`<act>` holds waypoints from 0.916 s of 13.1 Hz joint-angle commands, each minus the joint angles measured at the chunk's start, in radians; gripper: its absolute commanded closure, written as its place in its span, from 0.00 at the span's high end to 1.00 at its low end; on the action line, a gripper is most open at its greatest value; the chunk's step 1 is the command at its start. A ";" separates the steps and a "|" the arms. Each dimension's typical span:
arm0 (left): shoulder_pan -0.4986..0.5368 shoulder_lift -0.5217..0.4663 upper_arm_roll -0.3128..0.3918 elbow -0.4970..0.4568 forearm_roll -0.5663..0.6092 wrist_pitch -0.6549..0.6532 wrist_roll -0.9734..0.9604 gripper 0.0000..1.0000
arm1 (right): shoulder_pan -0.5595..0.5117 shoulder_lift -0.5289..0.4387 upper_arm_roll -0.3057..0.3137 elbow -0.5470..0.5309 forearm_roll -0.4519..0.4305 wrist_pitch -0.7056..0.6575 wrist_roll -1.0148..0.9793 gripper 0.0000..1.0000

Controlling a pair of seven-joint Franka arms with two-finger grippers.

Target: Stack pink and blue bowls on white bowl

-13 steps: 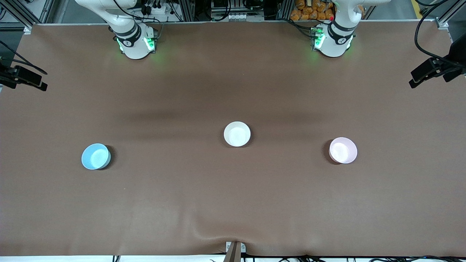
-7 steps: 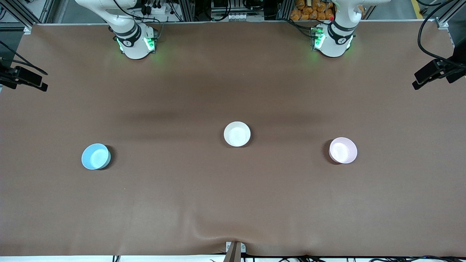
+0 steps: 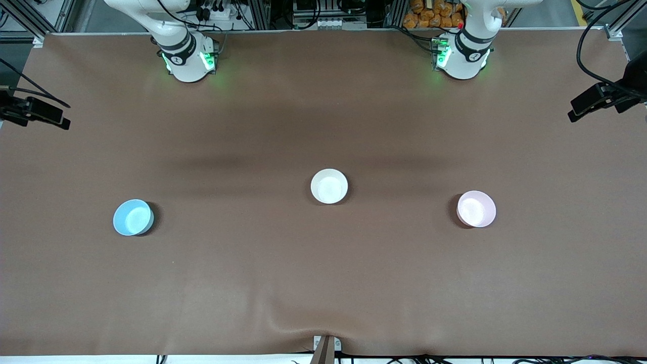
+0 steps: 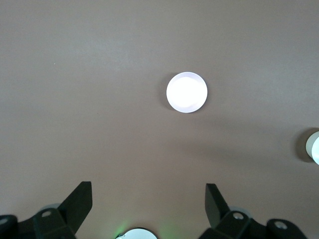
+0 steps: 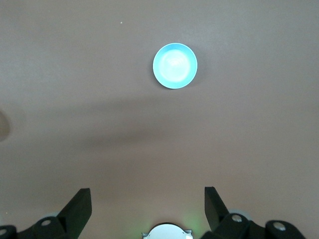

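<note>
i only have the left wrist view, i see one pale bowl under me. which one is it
Observer: It's the pink bowl, toward the left arm's end of the table.
Operator: where's the blue one
Observer: The blue bowl sits alone toward the right arm's end, below the right gripper, whose fingers are spread.
Operator: and that sliver at my picture's edge
Observer: That's the white bowl, between the other two and a little farther from the front camera. Nothing is stacked on it yet.
</note>
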 commanded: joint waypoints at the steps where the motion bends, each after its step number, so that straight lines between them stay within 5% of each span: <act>1: 0.007 -0.001 -0.006 0.016 -0.003 -0.019 0.015 1.00 | -0.001 -0.005 -0.003 -0.055 -0.006 0.046 0.004 1.00; 12: 0.006 0.005 -0.009 0.015 -0.003 -0.019 0.015 1.00 | -0.045 0.051 -0.008 -0.382 -0.015 0.427 -0.039 1.00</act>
